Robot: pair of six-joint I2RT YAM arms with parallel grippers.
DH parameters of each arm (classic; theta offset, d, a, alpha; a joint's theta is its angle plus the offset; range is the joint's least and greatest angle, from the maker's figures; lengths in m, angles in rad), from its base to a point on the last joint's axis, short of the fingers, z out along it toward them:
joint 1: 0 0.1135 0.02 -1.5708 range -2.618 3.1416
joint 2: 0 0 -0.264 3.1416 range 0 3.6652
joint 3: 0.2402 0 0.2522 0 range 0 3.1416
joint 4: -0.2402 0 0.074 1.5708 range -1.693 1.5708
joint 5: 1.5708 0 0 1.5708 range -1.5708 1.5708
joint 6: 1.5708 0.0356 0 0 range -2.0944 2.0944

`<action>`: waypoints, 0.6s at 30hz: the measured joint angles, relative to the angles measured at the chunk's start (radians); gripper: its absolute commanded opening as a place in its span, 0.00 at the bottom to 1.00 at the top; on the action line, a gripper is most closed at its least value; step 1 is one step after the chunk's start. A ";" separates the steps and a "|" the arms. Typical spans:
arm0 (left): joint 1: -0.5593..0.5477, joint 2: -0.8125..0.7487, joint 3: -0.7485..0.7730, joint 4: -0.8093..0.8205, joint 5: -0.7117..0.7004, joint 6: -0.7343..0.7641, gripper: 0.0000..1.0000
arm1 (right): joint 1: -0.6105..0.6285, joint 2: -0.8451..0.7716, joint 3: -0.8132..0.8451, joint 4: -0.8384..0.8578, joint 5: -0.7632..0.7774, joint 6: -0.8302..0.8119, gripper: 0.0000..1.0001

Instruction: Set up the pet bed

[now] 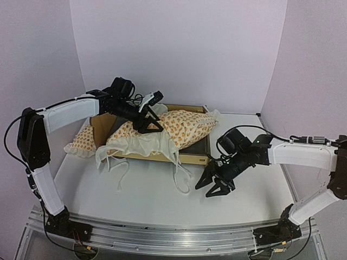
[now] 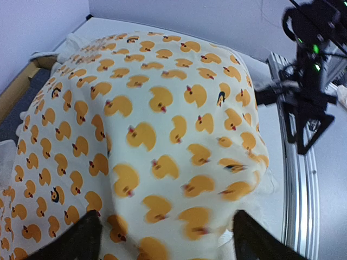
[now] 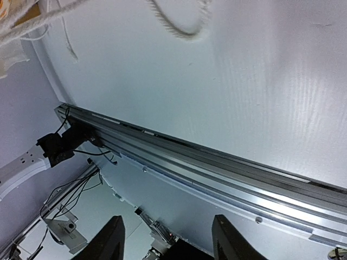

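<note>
Right hand (image 1: 206,190) agape over white table (image 1: 135,208), lilac walls (image 1: 179,49).

The pet bed (image 1: 191,158), a light plywood rectangular frame, stood upright toward the back of the worktop (image 1: 146,206), one long side facing the arms. Its taller end board was on the left. Dark base fabric showed at the right end; a duck-print cushion (image 1: 179,127) covered most of the rest.

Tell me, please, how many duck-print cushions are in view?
2: the large cushion lies across the pet bed; the small pillow sits outside the bed's left end. More may hide underneath.
</note>
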 measured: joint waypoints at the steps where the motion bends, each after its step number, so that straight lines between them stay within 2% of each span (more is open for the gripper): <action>1: 0.002 0.000 0.002 -0.032 0.016 0.026 1.00 | -0.020 -0.003 -0.002 -0.020 0.011 -0.009 0.73; 6: 0.005 0.000 0.066 -0.244 0.079 0.186 1.00 | -0.230 -0.088 0.031 -0.127 0.103 -0.085 0.77; 10: 0.005 0.000 0.196 -0.353 0.082 0.263 0.97 | -0.395 -0.114 0.217 -0.228 0.237 -0.187 0.80; 13: 0.006 0.003 0.280 -0.313 -0.005 0.185 0.91 | -0.481 -0.048 0.412 -0.247 0.355 -0.265 0.80; 18: 0.008 0.141 0.506 -0.215 -0.348 -0.064 0.90 | -0.556 0.210 0.723 -0.234 0.499 -0.340 0.80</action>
